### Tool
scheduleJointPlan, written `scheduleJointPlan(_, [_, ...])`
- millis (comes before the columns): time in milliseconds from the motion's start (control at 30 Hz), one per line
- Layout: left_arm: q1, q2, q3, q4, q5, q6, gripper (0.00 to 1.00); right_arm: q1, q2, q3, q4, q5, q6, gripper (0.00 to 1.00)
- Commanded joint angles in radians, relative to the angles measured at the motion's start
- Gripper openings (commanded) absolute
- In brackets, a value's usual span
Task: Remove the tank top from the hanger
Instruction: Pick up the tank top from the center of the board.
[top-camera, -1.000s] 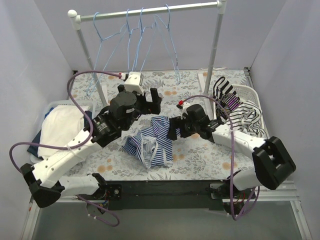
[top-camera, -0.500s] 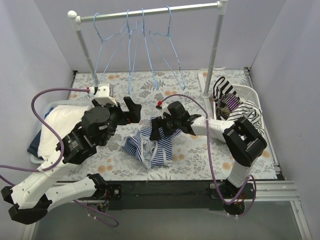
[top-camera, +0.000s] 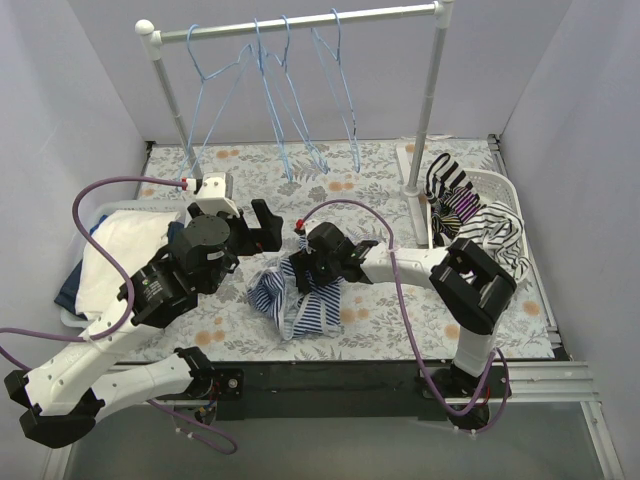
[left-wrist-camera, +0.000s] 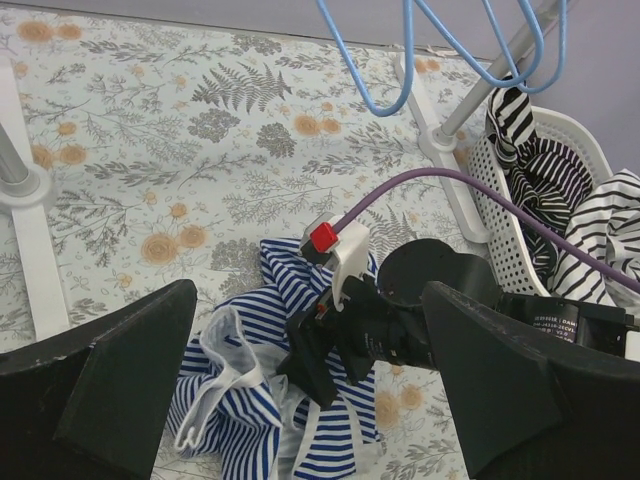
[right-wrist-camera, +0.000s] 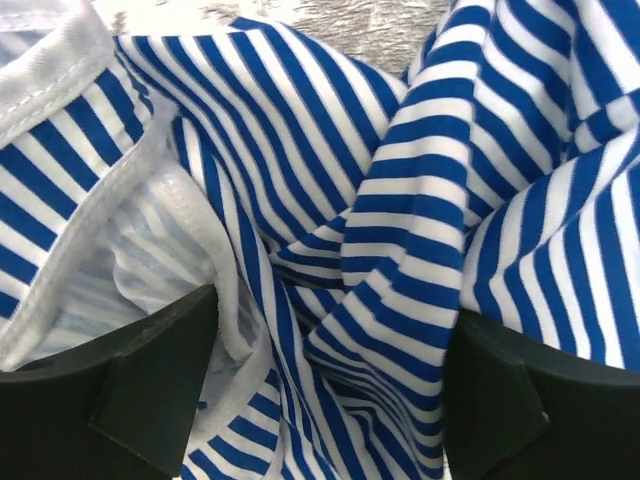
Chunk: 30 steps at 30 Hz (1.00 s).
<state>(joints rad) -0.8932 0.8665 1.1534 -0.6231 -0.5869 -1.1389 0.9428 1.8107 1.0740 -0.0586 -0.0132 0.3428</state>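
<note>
The blue-and-white striped tank top (top-camera: 300, 305) lies crumpled on the floral table, off any hanger. It also shows in the left wrist view (left-wrist-camera: 235, 400) and fills the right wrist view (right-wrist-camera: 330, 200). My right gripper (top-camera: 303, 268) is down on the heap's upper edge, jaws wide apart with bunched striped fabric between them (right-wrist-camera: 335, 330). My left gripper (top-camera: 268, 228) is open and empty, just left of and above the heap; its view (left-wrist-camera: 308, 300) looks down on the right gripper (left-wrist-camera: 330, 350). Several empty blue wire hangers (top-camera: 290, 110) hang on the rail.
The rail's right post (top-camera: 425, 120) stands behind the right arm, the left post (top-camera: 180, 130) behind the left arm. A white basket (top-camera: 500, 185) of black-and-white striped clothes is at the right. A pile of white cloth (top-camera: 115, 255) lies at the left edge.
My right gripper has moved left along the tank top and pushed into it, bunching the fabric. My left gripper has drawn back to the left. The hangers are swinging on the rail.
</note>
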Motion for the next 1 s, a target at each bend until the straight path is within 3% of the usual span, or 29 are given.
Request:
scheduleJointPlan(0, [-0.001,-0.009,-0.009,-0.032,-0.027,-0.008,0.98,-0.009,0.042,-0.008,-0.103,0.159,0.030,0.79])
scheduleJointPlan(100, [-0.001,-0.020,-0.018,-0.038,-0.028,-0.021,0.98,-0.009,0.030,-0.048,-0.084,0.199,0.065,0.64])
scheduleJointPlan(133, [0.000,-0.023,-0.021,-0.038,-0.027,-0.021,0.98,-0.010,0.030,-0.057,-0.081,0.194,0.065,0.43])
scheduleJointPlan(233, [0.000,-0.026,-0.027,-0.036,-0.022,-0.024,0.98,-0.010,0.018,-0.072,-0.078,0.194,0.087,0.06])
scheduleJointPlan(400, [-0.001,-0.017,-0.021,-0.035,-0.008,-0.019,0.98,-0.010,-0.115,-0.192,-0.064,0.295,0.146,0.01])
scheduleJointPlan(633, [0.000,-0.017,-0.035,-0.013,0.024,-0.010,0.98,-0.062,-0.567,-0.374,-0.052,0.557,0.225,0.01])
scheduleJointPlan(833, [0.000,0.003,-0.044,0.003,0.050,-0.007,0.98,-0.136,-0.848,-0.343,-0.029,0.781,0.082,0.01])
scheduleJointPlan(967, [-0.001,0.022,-0.052,0.029,0.087,-0.009,0.98,-0.274,-0.898,-0.281,0.022,0.864,-0.011,0.01])
